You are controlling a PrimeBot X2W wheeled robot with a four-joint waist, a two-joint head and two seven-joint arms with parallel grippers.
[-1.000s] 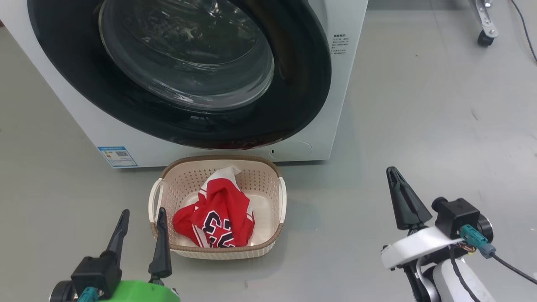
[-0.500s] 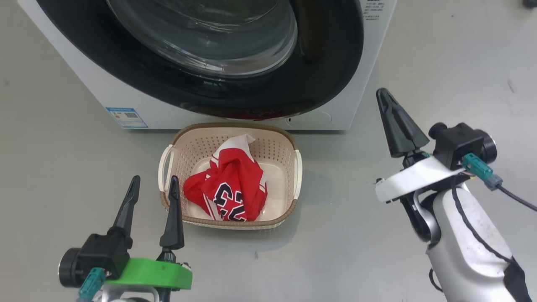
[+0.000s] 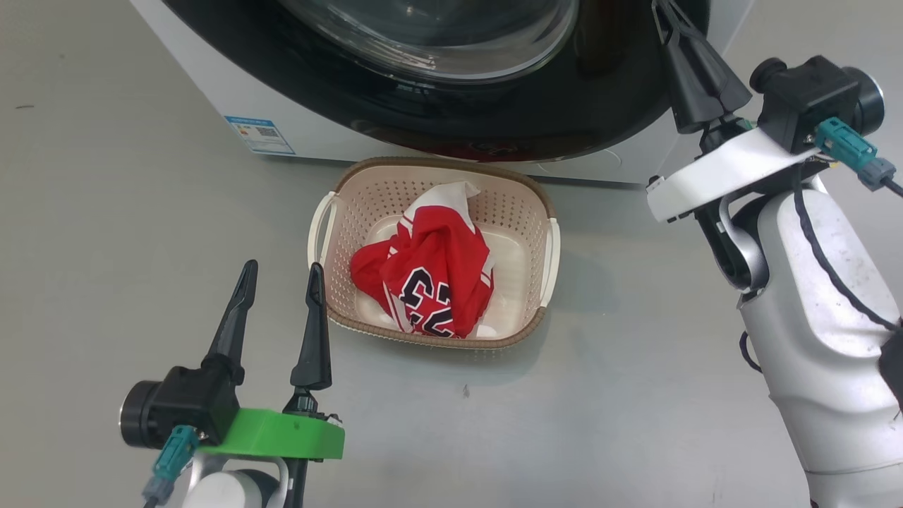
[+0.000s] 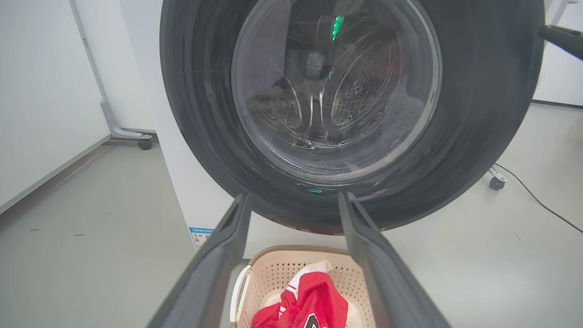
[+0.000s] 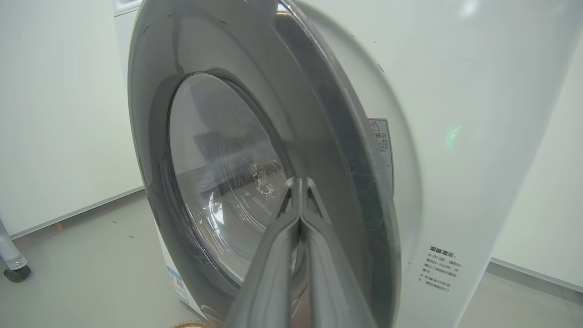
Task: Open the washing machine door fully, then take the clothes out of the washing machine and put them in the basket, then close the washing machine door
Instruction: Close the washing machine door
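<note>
The washing machine (image 3: 219, 77) stands at the top of the head view, its round black door (image 3: 550, 106) standing ajar. On the floor before it sits the basket (image 3: 437, 166), holding red-and-white jersey clothes (image 3: 437, 275). My left gripper (image 3: 281, 268) is open and empty just left of the basket's near corner. The left wrist view has this gripper (image 4: 291, 198) facing the door (image 4: 196, 91) above the basket (image 4: 273, 273). My right gripper (image 3: 667, 17) is shut and empty at the door's right rim, pointing at the glass (image 5: 218, 150) in its own view (image 5: 300, 182).
A blue label sticker (image 3: 259, 135) marks the machine's lower left corner. Grey floor lies to the left and right of the basket. A wheeled stand (image 4: 136, 136) stands by the white wall left of the machine. A caster (image 4: 496, 182) and a black cable (image 4: 533, 196) lie to its right.
The head camera has tilted down and swung, shifting the picture. My shut right gripper has risen from the floor area right of the basket up to the door's right rim. The left gripper holds its place.
</note>
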